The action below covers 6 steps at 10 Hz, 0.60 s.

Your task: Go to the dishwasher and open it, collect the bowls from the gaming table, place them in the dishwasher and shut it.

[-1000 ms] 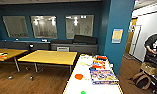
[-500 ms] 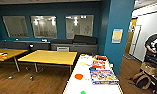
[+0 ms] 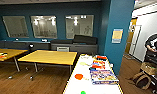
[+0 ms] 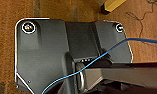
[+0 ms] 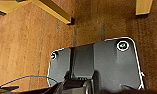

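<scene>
In the head view the gaming table (image 3: 76, 87), long, white-topped and edged in pale yellow, runs from the 6 o'clock edge up toward the centre; on it the red-orange bowl (image 3: 79, 76) sits left of a colourful game box (image 3: 103, 76), and the green bowl (image 3: 83, 92) lies at the very 6 o'clock edge, partly cut off; further up the table are more boxes (image 3: 99, 64) and pale items too blurred to name. At 9 o'clock stand two square yellow-topped tables (image 3: 50, 57) on a wooden floor (image 3: 41, 80); at 12 o'clock a dark blue wall carries three glazed panels (image 3: 44, 26); a teal pillar (image 3: 117, 35) with a pale notice (image 3: 117, 35) rises at 2 o'clock. At 3 o'clock a person (image 3: 154, 48) stands beside bags (image 3: 141, 80) on the floor. Whether either gripper's fingers are apart or together I cannot tell; both wrist views look down on wooden floor, with yellow table legs (image 5: 55, 12) and a blue cable (image 4: 99, 56).
</scene>
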{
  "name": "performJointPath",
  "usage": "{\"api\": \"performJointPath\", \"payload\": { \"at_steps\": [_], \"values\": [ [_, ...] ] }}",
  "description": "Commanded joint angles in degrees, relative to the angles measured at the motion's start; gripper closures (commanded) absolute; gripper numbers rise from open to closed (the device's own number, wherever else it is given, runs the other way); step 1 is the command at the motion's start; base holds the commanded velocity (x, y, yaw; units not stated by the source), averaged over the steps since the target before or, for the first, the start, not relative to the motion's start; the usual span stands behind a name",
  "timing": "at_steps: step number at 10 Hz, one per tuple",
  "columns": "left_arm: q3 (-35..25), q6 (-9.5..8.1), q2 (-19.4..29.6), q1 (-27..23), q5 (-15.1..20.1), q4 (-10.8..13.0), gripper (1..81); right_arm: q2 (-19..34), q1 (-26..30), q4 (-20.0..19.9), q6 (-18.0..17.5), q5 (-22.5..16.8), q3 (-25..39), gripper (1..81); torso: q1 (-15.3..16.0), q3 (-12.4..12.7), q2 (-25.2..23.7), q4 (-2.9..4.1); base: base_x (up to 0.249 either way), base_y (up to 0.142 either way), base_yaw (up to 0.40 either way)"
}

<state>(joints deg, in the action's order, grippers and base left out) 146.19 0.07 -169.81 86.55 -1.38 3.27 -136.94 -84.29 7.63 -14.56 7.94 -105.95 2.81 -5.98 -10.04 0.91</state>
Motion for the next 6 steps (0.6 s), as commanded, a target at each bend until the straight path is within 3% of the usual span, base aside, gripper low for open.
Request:
{"api": "performJointPath", "payload": {
  "at_steps": [1, 4, 6],
  "values": [
    [-0.73, 0.01, 0.09, -3.36, 2.87, -0.28, 1.0, 15.35, 11.09, -1.22, -5.13, -0.55, 15.87, 1.0, 0.0, 0.0, 0.0, 0.0, 0.0, 0.0, 0.0],
    [-0.73, 0.01, 0.09, -3.36, 2.87, -0.37, 1.0, 24.84, 18.12, -1.39, -7.86, -1.26, 25.35, 1.0, 0.0, 0.0, 0.02, 0.0, 0.0, 0.0, 0.0],
    [-0.73, 0.01, 0.0, -3.36, 2.87, -0.71, 1.0, 28.35, 22.35, -2.36, -8.74, -2.13, 30.01, 1.0, 0.02, 0.0, 0.02, 0.0, 0.0, 0.0, 0.0]
  ]
}}
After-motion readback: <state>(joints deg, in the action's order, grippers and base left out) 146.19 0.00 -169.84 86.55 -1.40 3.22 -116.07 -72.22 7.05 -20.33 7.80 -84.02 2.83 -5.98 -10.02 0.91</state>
